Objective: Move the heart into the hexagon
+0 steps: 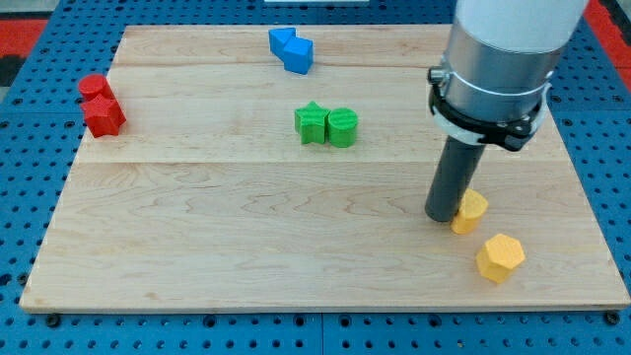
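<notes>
a: where does the dark rod stand on the pale wooden board (246,227)?

b: near the board's right edge, toward the bottom right corner. my tip (443,215) rests on the wood, touching the left side of the small yellow heart-shaped block (472,210), which sits partly behind the rod.

a: and the target?

b: the yellow hexagon block (500,257) lies just below and right of the heart, close to the bottom right corner, a small gap between the two.

a: why that placing of the tip?

b: it looks set on the heart's far side from the hexagon, so a push down and rightward would likely drive one into the other. the task seems near its end, not done.

a: any hold on the heart?

b: none; the arm carries no fingers, only a rod that touches the block.

a: the rest?

b: two green blocks (326,125), a star and a round one, touch mid-board; two blue blocks (291,49) sit at the top edge; two red blocks (101,106) by the left edge. all well apart from the push.
</notes>
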